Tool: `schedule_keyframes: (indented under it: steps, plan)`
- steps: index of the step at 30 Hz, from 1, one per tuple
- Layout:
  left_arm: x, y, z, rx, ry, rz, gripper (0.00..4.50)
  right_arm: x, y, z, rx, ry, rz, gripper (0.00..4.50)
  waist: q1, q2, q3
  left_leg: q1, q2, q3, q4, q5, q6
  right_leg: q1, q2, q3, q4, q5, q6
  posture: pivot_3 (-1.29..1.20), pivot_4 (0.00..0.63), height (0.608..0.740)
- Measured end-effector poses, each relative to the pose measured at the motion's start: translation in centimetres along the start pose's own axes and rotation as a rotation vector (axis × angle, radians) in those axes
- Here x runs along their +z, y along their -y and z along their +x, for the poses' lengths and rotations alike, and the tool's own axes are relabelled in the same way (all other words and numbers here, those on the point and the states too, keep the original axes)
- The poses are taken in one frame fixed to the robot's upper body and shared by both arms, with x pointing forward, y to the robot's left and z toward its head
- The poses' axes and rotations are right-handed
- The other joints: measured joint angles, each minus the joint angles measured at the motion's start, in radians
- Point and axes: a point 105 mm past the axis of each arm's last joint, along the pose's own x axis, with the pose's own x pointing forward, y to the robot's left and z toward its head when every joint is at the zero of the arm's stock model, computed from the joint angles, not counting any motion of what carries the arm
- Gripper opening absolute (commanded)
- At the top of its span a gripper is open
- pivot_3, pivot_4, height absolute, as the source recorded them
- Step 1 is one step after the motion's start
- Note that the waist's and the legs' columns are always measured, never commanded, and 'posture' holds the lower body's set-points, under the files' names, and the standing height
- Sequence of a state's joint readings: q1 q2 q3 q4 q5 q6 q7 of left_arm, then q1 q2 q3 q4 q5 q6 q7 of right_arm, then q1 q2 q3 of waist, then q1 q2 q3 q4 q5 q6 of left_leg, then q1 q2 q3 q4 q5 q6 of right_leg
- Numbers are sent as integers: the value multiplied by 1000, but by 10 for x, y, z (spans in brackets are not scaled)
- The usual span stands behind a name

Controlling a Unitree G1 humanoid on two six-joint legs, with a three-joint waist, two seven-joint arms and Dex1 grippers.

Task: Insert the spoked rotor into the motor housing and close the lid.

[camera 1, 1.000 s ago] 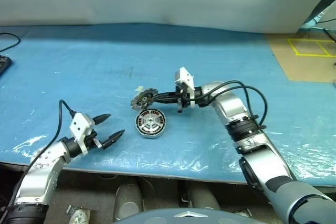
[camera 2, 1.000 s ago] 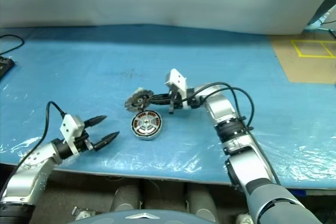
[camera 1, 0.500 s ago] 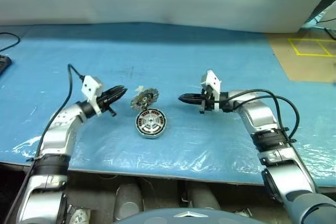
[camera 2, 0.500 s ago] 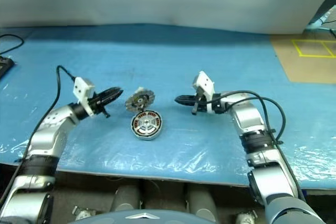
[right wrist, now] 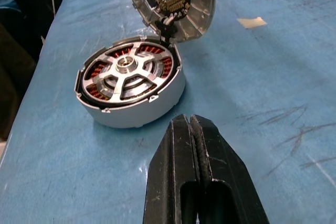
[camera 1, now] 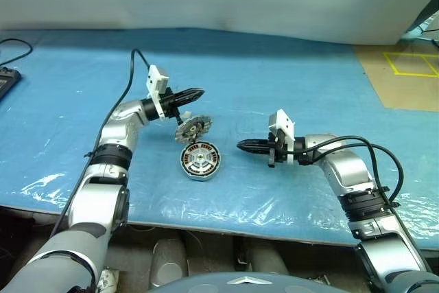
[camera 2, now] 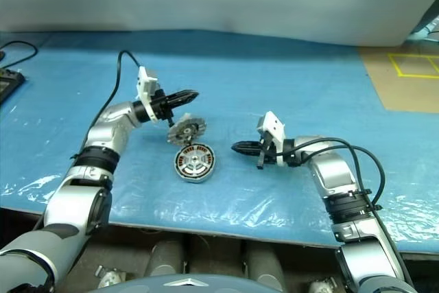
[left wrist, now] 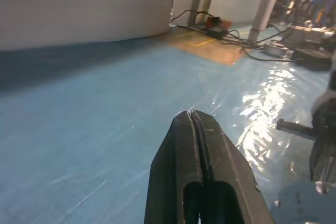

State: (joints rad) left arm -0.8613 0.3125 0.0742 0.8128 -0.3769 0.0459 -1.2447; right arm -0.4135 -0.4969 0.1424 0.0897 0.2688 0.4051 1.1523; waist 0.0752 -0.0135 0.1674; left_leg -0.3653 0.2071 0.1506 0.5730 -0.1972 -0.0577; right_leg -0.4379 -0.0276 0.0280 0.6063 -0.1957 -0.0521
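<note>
No readable text, label, brand, number or sign appeared anywhere; the yellow lines on the brown board (camera 1: pixel 410 65) formed plain outlines without lettering.

One housing (camera 1: pixel 199 161) with one rotor (right wrist: pixel 126 73) in it, one lid (camera 1: pixel 193 128), two grippers, left (camera 1: pixel 197 92) and right (camera 1: pixel 242 145).

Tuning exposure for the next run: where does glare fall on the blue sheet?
Left wrist view: strong white glare on the blue sheet beyond the shut left gripper. Left eye view: pale glints along the sheet's near edge. Right wrist view: the motor housing is evenly lit, without glare.
</note>
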Motion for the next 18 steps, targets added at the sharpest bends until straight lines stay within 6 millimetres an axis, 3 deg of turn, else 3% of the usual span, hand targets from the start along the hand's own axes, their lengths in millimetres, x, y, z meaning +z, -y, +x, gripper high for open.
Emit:
schedule_keyframes:
  steps: [8, 14, 18]
  plan:
    - [-4, 41, 14, -334, -69, -150, 40, -1, 9, -1, -73, -15, -33, 0, 3, 0, 0, 0, -1, 0, -1, 0, 0, 0, -2, -1, 0, 0, 0, 0, 150, 740]
    - [-43, 63, -1, -384, -183, -235, 40, 3, 14, -3, -111, -5, -37, 0, 2, 0, 0, -1, -1, 0, -1, 0, 0, 0, -2, -1, -1, 0, 0, 0, 150, 740]
    - [-54, 81, -10, -430, -222, -250, 40, 3, 19, -6, -143, -9, -35, 0, 1, 0, 1, -1, -1, 0, -2, 0, 0, -1, -3, -1, -1, 0, 0, 0, 150, 740]
